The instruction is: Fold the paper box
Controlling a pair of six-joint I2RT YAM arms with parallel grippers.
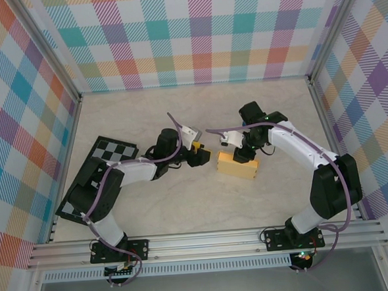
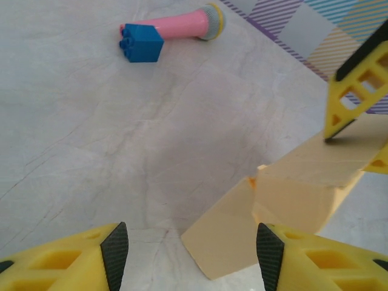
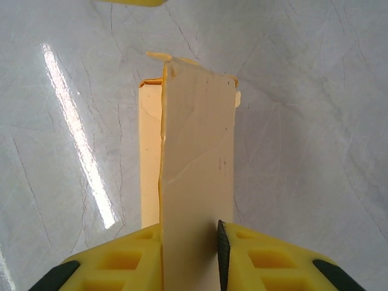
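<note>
The yellow-orange paper box (image 1: 237,165) lies near the table's middle, partly folded. In the right wrist view one tall panel of the box (image 3: 197,176) stands upright between the yellow fingers, and my right gripper (image 3: 191,254) is shut on it. The left wrist view shows the box (image 2: 291,203) with a flap sticking out from its end, just ahead of the right fingertip (image 2: 270,254). My left gripper (image 2: 193,257) is open, nothing between its pads, and sits left of the box (image 1: 201,155). The right gripper's finger (image 2: 354,91) touches the box's upper edge, near the middle of its length.
A pink toy microphone and a blue block lie on the marble table beyond the left gripper. The black-and-white checkered board (image 1: 94,181) rests at the left under the left arm. Plaid walls close in the workspace (image 1: 194,33).
</note>
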